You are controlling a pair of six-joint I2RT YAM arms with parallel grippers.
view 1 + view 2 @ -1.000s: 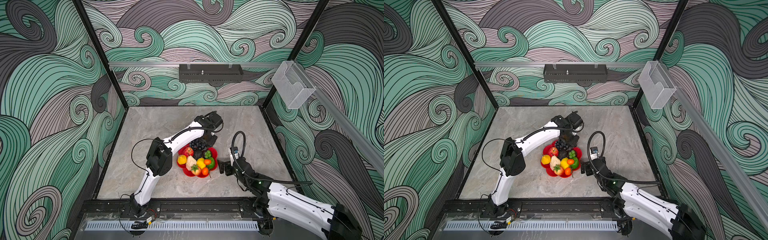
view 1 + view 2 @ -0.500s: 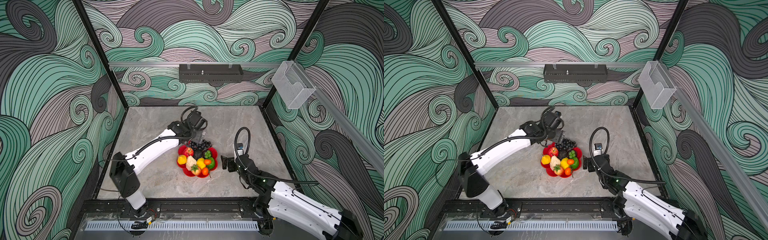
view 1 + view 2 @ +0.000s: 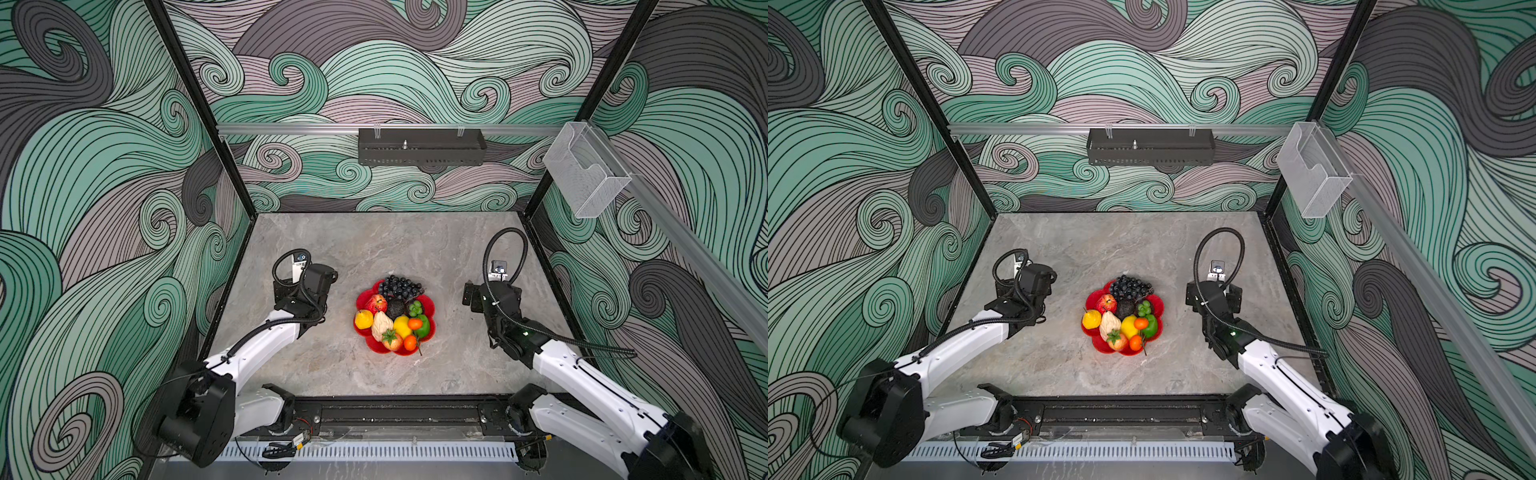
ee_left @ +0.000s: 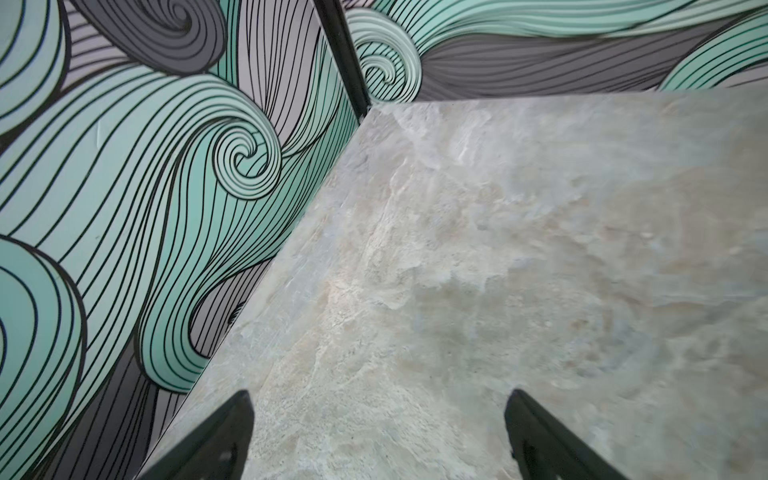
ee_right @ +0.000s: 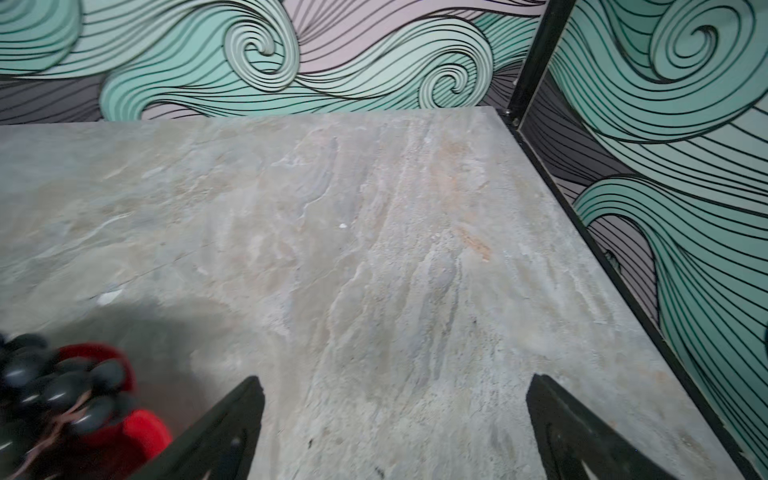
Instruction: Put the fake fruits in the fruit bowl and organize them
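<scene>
Both left pincer (image 4: 379, 395) and right pincer (image 5: 395, 378) gape, well apart from fruit bowl (image 3: 374, 345).

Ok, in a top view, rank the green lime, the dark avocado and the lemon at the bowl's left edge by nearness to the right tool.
1. The green lime, on the fruit bowl's right side, facing the right tool.
2. The dark avocado, mid-bowl.
3. The lemon, at the left edge, farthest.

I see a grey marble table (image 3: 386, 245) boxed in by wave-patterned walls (image 3: 104, 174). On the back rail (image 3: 291, 129) hangs 1 black tray (image 3: 422, 146); 1 clear box (image 3: 582, 176) hangs high on the right wall.
</scene>
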